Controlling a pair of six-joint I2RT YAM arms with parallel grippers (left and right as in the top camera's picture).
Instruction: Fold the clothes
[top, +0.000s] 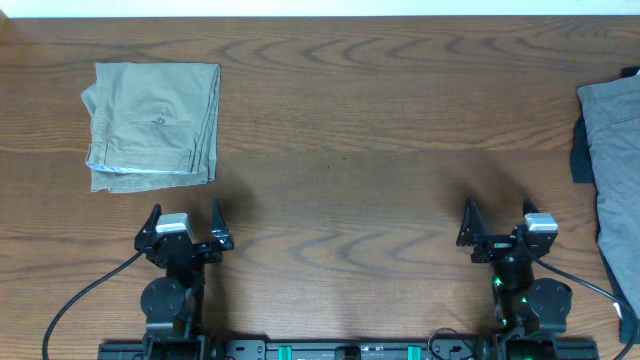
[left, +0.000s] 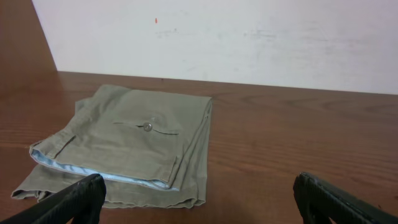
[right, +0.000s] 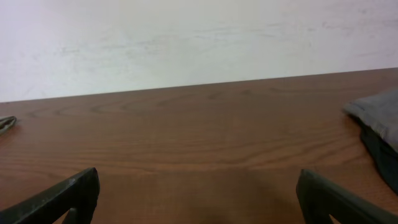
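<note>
The grey clothes (top: 612, 150) lie crumpled at the right edge of the worktop (top: 340, 150), running out of the overhead view, with a dark garment (top: 581, 150) touching their left side. Nothing grips them, so by my judgement the fold has not begun and the step in hand is fetching them. The right gripper (top: 498, 215) sits near the front edge, jaws spread wide and empty, apart from the cloth. The left gripper (top: 185, 215) is likewise wide open and empty. Just beyond it, toward the far left corner, lie folded khaki trousers (top: 152, 125). The next move probably calls for the right arm to reach rightward, pinch only the grey fabric, and drag it to the bare middle for flattening.
</note>
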